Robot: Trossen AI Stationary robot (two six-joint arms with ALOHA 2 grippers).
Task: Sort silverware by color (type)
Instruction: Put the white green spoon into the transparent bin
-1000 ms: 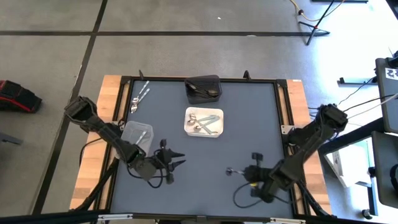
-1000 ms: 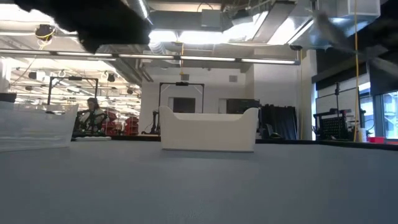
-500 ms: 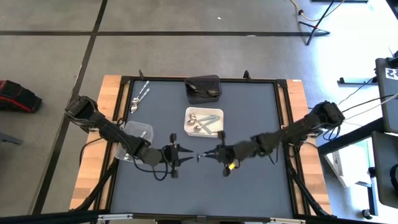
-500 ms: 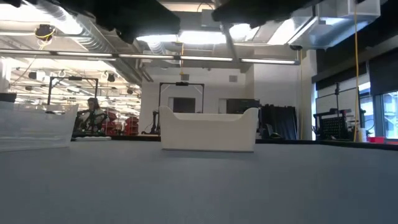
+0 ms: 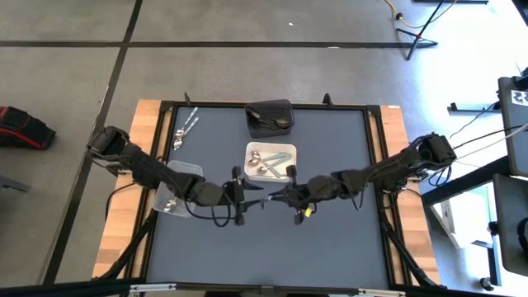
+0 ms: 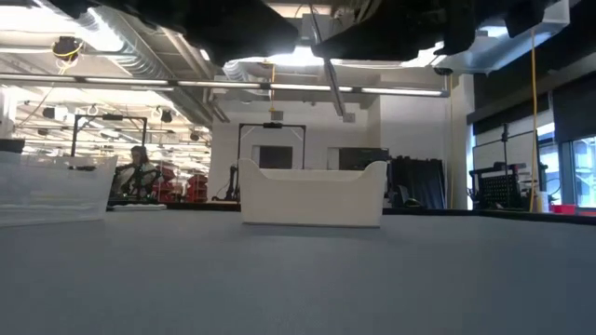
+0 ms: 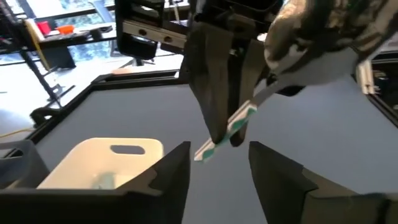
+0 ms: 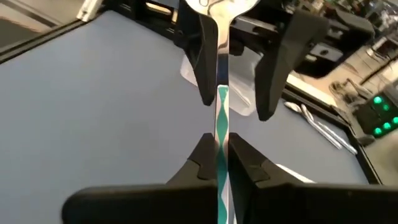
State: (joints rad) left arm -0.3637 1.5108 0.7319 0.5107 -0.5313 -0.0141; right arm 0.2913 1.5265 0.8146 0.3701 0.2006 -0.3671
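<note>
My right gripper [image 5: 279,198] [image 8: 217,146] is over the table's middle, shut on a silver spoon [image 5: 264,199] with a teal-patterned handle. My left gripper [image 5: 245,196] [image 7: 217,155] faces it tip to tip and is open. In the right wrist view its fingers [image 8: 202,59] stand on either side of the spoon's bowl end [image 8: 217,5]; I cannot tell whether they touch it. More spoons lie in the white tray [image 5: 271,162] and the black tray [image 5: 270,117]. One spoon lies in the clear container [image 5: 177,186]. My right gripper pinches the spoon's teal-patterned handle [image 8: 219,124] between its two fingers. The fingers come level from the table's right side and lie along the spoon. The spoon is lifted clear, and its bowl [image 7: 311,37] points toward my left gripper.
Loose spoons [image 5: 186,128] lie at the table's far-left corner. The low view shows the white tray [image 6: 312,194] and the clear container [image 6: 51,191] standing on the mat, with open mat toward the near edge.
My right gripper has carried the spoon from the near-right part of the table toward the left and far side, up to the middle. My left gripper has moved right toward it. The two grippers now stand tip to tip.
</note>
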